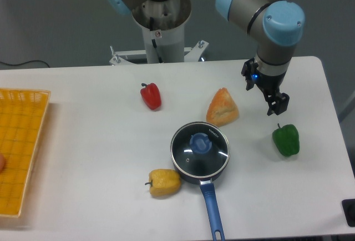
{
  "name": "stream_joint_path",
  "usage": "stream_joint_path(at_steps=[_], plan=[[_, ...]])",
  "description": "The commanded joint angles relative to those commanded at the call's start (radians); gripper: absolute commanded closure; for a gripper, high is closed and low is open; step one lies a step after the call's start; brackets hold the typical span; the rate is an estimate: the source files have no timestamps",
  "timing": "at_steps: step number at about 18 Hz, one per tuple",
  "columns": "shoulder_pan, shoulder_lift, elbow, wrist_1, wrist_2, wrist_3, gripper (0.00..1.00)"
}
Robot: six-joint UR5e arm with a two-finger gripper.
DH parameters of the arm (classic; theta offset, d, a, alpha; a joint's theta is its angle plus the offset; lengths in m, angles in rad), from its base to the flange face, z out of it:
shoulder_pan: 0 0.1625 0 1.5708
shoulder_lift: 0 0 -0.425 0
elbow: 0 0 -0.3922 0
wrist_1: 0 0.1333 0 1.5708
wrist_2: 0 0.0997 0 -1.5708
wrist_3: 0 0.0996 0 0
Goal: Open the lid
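resting on the dark saucepan (191,171) near the table's (83,157) front edge, the lid (199,149) is seen closed, its blue knob (199,142) centred and the pan's blue handle (212,210) pointed at that edge. the gripper (275,106) is held above the table toward the right edge, well apart from the lid; its fingers are parted. a green pepper (286,139), orange bread-like wedge (222,108), red pepper (151,96), yellow pepper (164,182) and left-edge yellow basket (19,146) are also seen.

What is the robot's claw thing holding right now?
Nothing. The end effector hangs empty above the table, apart from the lid, which sits on the saucepan with its blue knob untouched.
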State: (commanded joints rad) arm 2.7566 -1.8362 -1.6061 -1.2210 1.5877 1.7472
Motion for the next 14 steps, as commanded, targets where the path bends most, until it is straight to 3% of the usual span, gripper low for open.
stream_joint_path(at_steps=[7, 10, 14], plan=[[-0.009, -0.002, 0.009, -0.002, 0.000, 0.006, 0.00], [-0.017, 0.006, -0.041, 0.005, -0.002, -0.006, 0.00], [-0.011, 0.018, -0.048, -0.003, 0.005, -0.014, 0.00]])
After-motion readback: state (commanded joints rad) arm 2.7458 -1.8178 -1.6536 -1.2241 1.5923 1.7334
